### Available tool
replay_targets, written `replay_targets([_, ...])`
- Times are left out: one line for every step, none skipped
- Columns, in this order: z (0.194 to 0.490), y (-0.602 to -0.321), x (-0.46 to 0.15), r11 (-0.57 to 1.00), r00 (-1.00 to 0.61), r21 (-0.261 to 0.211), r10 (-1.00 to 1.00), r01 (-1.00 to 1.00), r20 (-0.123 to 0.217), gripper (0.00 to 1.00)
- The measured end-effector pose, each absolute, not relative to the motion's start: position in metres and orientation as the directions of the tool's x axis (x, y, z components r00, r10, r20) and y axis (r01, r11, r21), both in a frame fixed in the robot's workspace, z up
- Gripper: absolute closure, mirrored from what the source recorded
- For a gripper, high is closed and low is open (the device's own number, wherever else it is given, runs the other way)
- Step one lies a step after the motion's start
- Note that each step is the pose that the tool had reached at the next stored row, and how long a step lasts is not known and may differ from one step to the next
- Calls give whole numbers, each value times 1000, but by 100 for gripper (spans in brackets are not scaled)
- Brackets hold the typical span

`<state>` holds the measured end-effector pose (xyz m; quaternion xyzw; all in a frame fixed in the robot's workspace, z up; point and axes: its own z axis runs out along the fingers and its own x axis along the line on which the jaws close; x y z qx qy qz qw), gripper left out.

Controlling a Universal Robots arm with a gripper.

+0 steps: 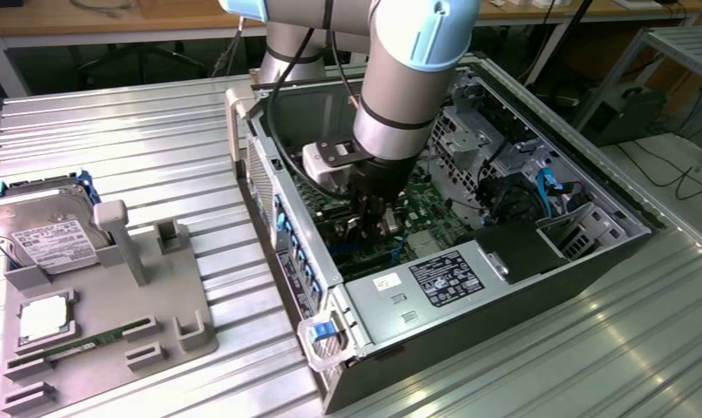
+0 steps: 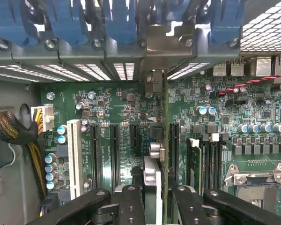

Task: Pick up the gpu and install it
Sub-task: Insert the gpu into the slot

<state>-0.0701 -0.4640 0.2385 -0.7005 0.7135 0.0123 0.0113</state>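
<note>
My gripper is down inside the open computer case, just above the green motherboard. In the wrist view the gpu is seen edge-on as a thin upright card. It runs from between my black fingers toward its silver bracket at the case's rear slot openings. My gripper is shut on the gpu. The card stands between the long black expansion slots; whether it sits in a slot I cannot tell.
Blue slot clips line the rear wall above the board. RAM slots and the CPU socket lie beside the card. On the exterior view's left a grey fixture holds a silver hard drive, a chip and a green RAM stick.
</note>
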Motion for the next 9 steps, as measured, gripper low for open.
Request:
replay_targets([239, -464, -70, 18, -19, 9, -999, -1000, -33, 72])
replay_targets([239, -464, -70, 19, -19, 14, -999, -1000, -32, 72])
replay_targets([238, -464, -70, 19, -19, 17, -999, -1000, -32, 72])
replay_targets([238, -464, -70, 19, -19, 18, -999, -1000, -32, 72])
replay_targets([238, -464, -70, 19, -19, 18, -999, -1000, -32, 72])
replay_targets([238, -464, -70, 19, -19, 18, -999, -1000, -32, 72])
replay_targets([237, -464, -70, 19, -19, 18, -999, -1000, -32, 72])
replay_targets([237, -464, -70, 19, -19, 18, -999, -1000, -32, 72])
replay_targets([237, -464, -70, 19, -19, 18, -999, -1000, -32, 72])
